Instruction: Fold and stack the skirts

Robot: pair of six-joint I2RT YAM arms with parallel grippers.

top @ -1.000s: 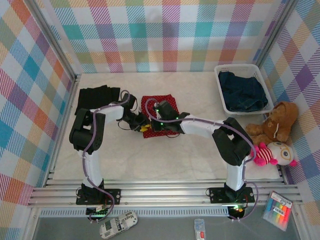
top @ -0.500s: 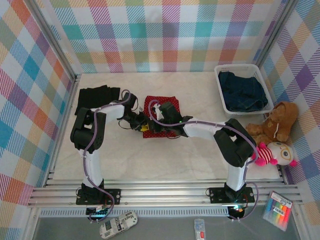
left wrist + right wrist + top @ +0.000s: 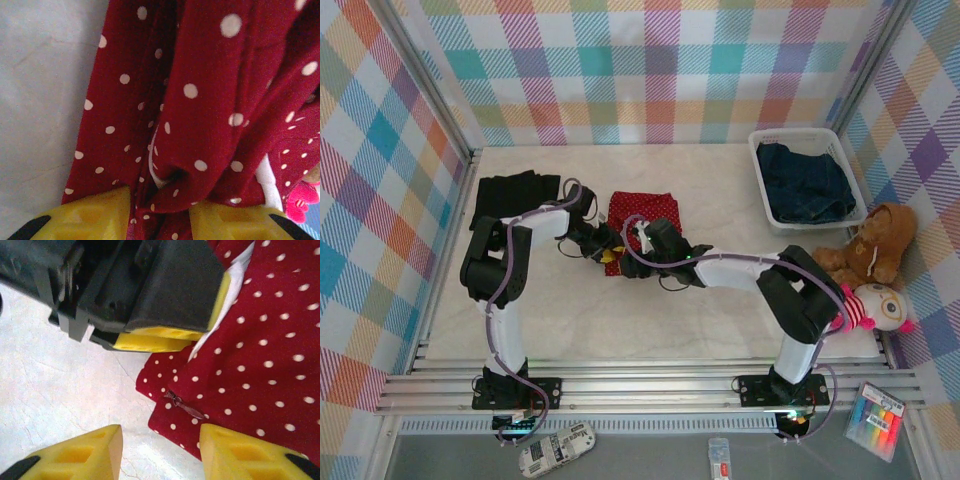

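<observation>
The red skirt with white dots [image 3: 645, 208] lies folded near the middle of the worktop [image 3: 720, 310]. From the top camera it is a roughly square patch, a little deeper than wide, its far edge running left to right and its near-left corner reaching toward the two arms. The black skirt [image 3: 515, 188] lies flat at the back left, well apart from it, and the denim skirts [image 3: 807, 182] sit bunched in the white basket [image 3: 760, 150] at the back right. The left pincer [image 3: 604, 248] meets the red skirt's near-left corner. Its wrist camera adds that a raised fold of the cloth fills the gap between its partly spread fingers [image 3: 95, 217], touching both; I cannot tell whether the fold is really clamped. A white label [image 3: 267, 186] peeks out at the right. The right pincer [image 3: 638, 243] is just beside the left one. Its own camera shows its fingers [image 3: 75, 457] standing wide apart and holding nothing, with bare worktop and the skirt's corner between them.
</observation>
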